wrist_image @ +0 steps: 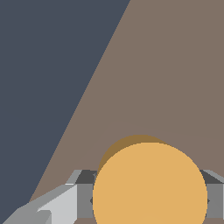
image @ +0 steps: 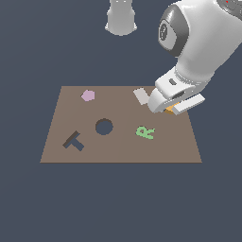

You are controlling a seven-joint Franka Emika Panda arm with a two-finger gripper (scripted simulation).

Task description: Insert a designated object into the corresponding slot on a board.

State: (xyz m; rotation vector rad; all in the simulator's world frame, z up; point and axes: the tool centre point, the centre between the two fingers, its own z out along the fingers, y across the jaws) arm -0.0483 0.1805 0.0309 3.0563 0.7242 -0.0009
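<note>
Small thick orange round disc (wrist_image: 149, 186), flat face toward the wrist camera, plain and unmarked, no long axis, clamped between the closed fingers of the tool (image: 171, 109), beyond the green letter R (image: 145, 132) from the dark round hole (image: 104, 126) in the flat brown rectangular board (image: 118, 151).

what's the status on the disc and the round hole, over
Gripper low at the board's far-right corner, fingers either side of the orange disc. Round hole empty. Green R near the path.
</note>
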